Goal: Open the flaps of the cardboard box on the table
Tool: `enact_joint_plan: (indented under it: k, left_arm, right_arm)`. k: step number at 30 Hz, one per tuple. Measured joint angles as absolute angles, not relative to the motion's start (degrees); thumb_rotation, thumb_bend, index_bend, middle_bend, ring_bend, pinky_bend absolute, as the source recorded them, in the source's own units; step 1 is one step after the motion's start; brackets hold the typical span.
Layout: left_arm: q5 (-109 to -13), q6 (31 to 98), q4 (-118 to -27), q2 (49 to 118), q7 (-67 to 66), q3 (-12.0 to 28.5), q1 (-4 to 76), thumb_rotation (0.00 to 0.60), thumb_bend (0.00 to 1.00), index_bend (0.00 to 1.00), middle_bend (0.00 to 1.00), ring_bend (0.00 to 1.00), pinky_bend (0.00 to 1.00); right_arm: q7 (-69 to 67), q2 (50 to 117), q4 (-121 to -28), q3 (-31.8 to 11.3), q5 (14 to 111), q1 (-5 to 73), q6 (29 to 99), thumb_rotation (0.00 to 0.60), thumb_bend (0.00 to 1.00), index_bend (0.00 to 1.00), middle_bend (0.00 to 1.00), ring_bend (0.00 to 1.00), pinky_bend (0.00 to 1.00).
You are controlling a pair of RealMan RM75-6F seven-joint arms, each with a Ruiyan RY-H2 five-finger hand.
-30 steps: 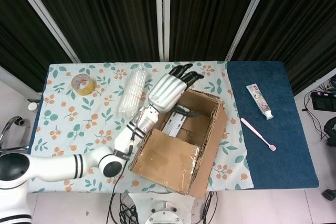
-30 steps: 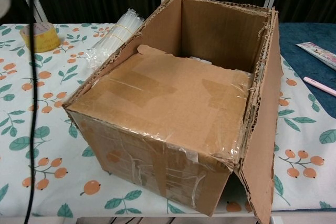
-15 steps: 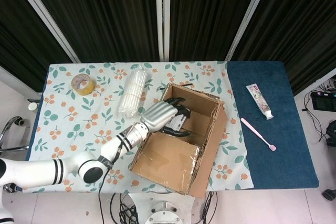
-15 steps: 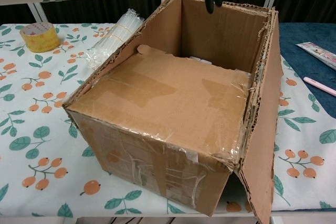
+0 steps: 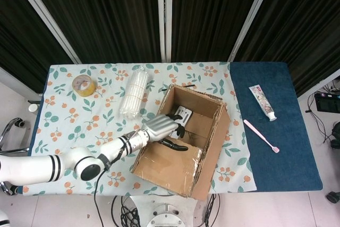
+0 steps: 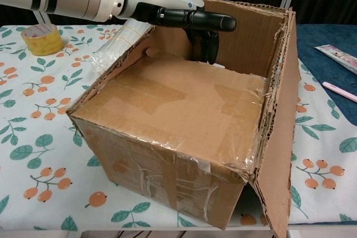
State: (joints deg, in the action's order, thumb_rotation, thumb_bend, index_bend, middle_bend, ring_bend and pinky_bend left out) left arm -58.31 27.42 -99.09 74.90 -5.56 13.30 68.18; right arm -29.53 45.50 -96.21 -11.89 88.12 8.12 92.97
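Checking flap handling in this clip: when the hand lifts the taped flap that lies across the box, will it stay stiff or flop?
The flap is corrugated, so probably stiff, hinging at its fold. Glossy tape on it may be slippery under the left hand. The cardboard box looks light and might shift.

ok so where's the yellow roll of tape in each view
Head view: the yellow roll of tape lies at the far left of the floral cloth.
Chest view: the roll shows at the upper left edge.
Shared landmark: the clear bundle of white straws, just to its right in both.
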Motion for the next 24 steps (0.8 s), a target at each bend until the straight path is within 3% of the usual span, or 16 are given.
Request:
enact_joint_plan:
  k: [9,17,24]
  left_arm:
    - [-56.3,25.4,-101.8,72.4,-6.5,10.9,71.4,0.0,0.0,0.46,0.44,0.07,0.15]
    - [-55.8,26.1,-103.5,70.0,-4.8,12.0,72.5,0.0,0.0,0.57,0.57,0.11,0.15]
    - [-54.8,25.2,-105.3,66.7,-3.8,12.8,74.1,0.0,0.0,0.61,0.62,0.13,0.15]
  right_arm:
    - [-30.1,45.8,-96.0,-11.9,88.0,8.3,92.6,0.6,0.93,0.0,0.0,0.0,0.0]
    - [-30.8,46.1,-95.6,-12.2,87.6,8.3,92.6,0.6,0.93,0.0,0.0,0.0,0.0]
    - [-31.5,46.4,-95.2,-12.4,87.4,8.4,92.6,0.6,0.93,0.0,0.0,0.0,0.0]
